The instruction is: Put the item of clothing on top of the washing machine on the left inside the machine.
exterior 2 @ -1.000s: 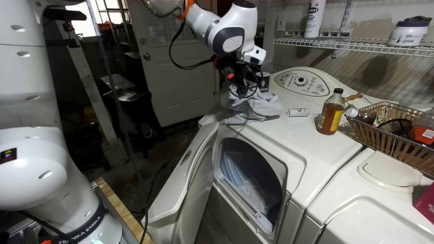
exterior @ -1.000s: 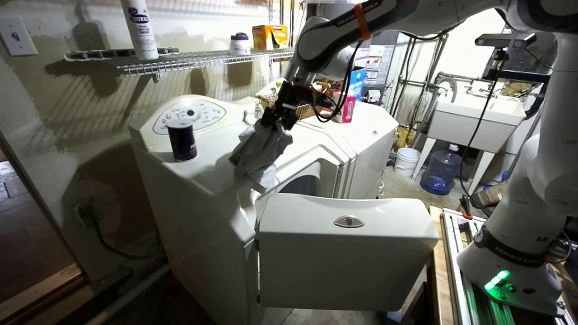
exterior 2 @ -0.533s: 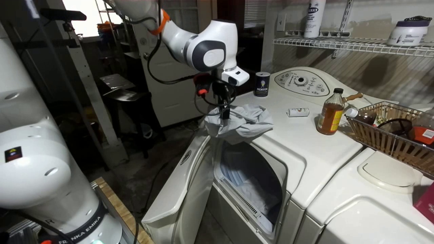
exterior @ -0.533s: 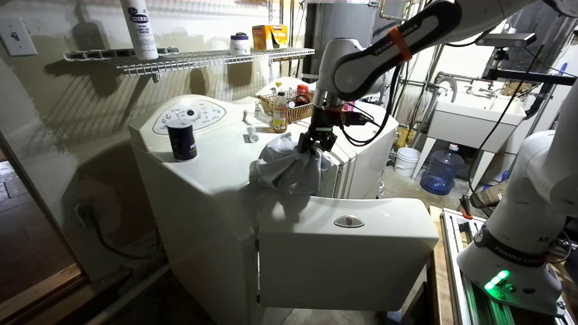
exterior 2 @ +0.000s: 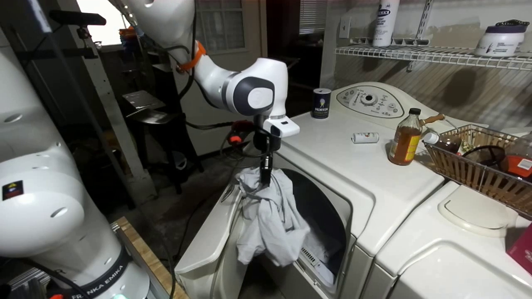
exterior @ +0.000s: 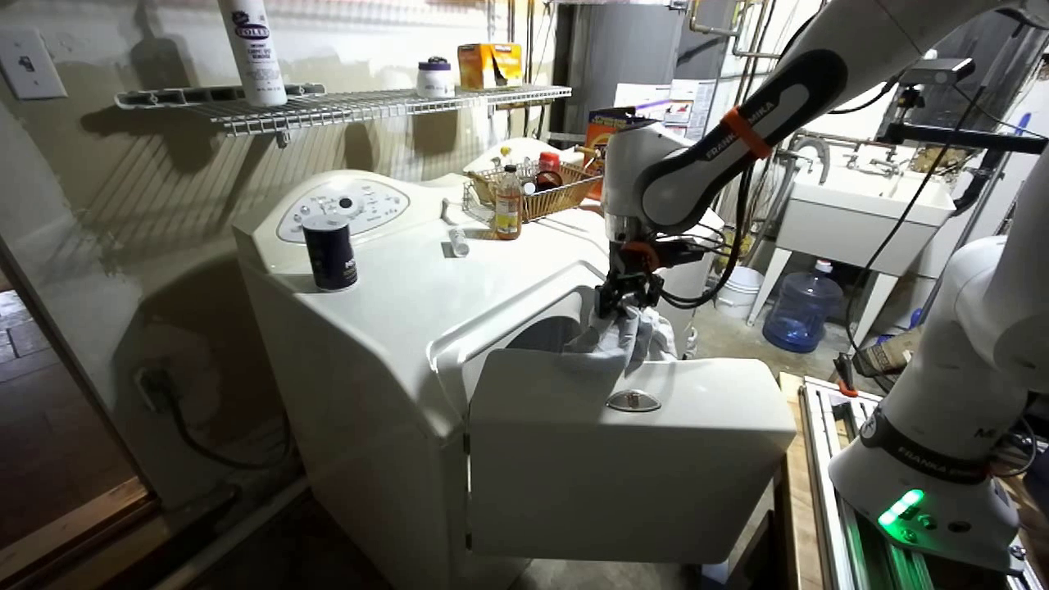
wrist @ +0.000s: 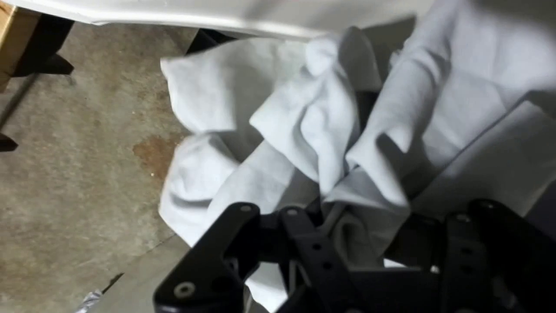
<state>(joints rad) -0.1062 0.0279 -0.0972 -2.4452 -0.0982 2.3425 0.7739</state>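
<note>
My gripper [exterior: 627,305] is shut on a grey cloth [exterior: 613,338], which hangs bunched and crumpled below the fingers. In an exterior view the cloth [exterior 2: 272,226] hangs in front of the round opening [exterior 2: 320,203] of the machine, between it and the swung-open door [exterior 2: 208,249], covering part of both. My gripper [exterior 2: 266,176] points down there, at about the height of the opening's upper edge. In the wrist view the cloth [wrist: 256,178] is bunched between the jaws of my gripper [wrist: 365,226]. The machine [exterior: 401,303] has its door [exterior: 631,483] wide open. Pale fabric shows dimly inside the drum.
On the machine top stand a dark salt can [exterior 2: 321,104], a small white container lying down [exterior 2: 365,138] and an amber bottle [exterior 2: 405,139]. A wicker basket [exterior 2: 478,164] is behind. Another white machine [exterior 2: 465,261] adjoins. A wire shelf [exterior 2: 432,52] hangs above.
My gripper has carried the cloth off the machine's top, past its front edge, and lowered it in front of the opening beside the door. The door has not moved.
</note>
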